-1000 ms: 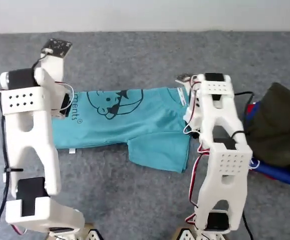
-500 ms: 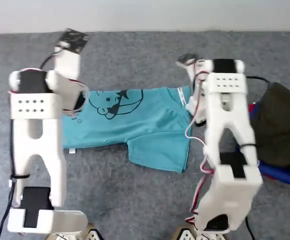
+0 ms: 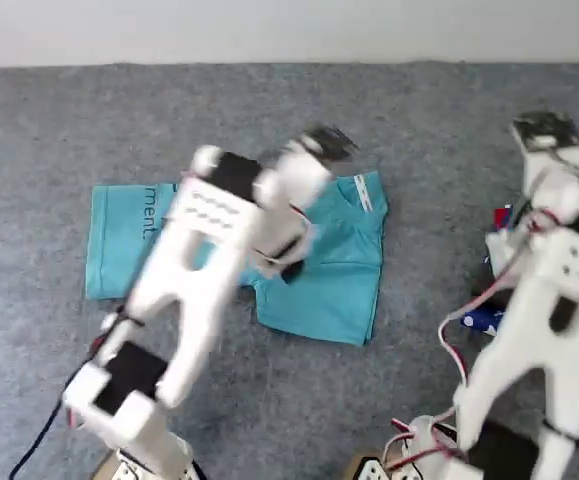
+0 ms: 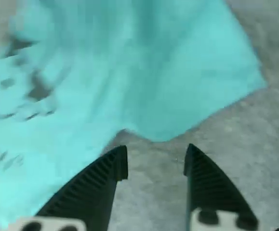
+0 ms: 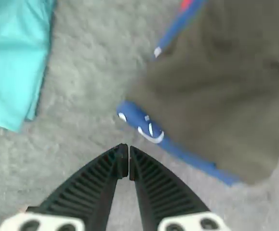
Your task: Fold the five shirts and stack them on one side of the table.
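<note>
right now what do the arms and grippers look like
The left arm and right arm are white shells with black motors and panels of small holes; red and white cables run along the right arm. The left gripper and right gripper have black ribbed fingers tapering to points.

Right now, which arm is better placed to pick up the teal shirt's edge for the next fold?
Left, probably. The left pincer hovers open at the edge of the teal shirt; the right pincer is shut, over the table beside the olive shirt.
</note>
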You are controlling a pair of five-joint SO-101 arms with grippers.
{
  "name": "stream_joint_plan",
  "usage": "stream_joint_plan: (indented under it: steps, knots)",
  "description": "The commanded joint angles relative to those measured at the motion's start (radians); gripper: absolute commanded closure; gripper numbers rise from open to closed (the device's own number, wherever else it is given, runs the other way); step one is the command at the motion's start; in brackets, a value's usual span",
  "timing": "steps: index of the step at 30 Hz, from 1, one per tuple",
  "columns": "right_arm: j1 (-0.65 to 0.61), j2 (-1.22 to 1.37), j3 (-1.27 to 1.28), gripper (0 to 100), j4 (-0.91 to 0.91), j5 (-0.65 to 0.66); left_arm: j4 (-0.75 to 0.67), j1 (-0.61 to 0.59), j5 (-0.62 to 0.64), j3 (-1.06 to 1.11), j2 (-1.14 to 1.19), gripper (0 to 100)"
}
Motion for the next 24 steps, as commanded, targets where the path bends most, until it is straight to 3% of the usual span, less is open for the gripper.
stream_joint_plan:
  steps: [1, 6, 18, 24]
  knots:
    - [0.045, -0.131, 0.095, 97.9, 0.041, 0.046, -0.046, 0.097, -0.006, -0.039, 0.101, 80]
    - [0.088, -0.243, 0.201, 97.9, 0.041, 0.072, -0.126, 0.167, -0.008, -0.039, 0.239, 80]
    - [0.142, -0.308, 0.29, 97.9, 0.041, 0.098, -0.255, 0.164, -0.049, -0.041, 0.454, 80]
    - [0.142, -0.308, 0.287, 97.9, 0.041, 0.1, -0.282, 0.166, -0.057, -0.058, 0.463, 95]
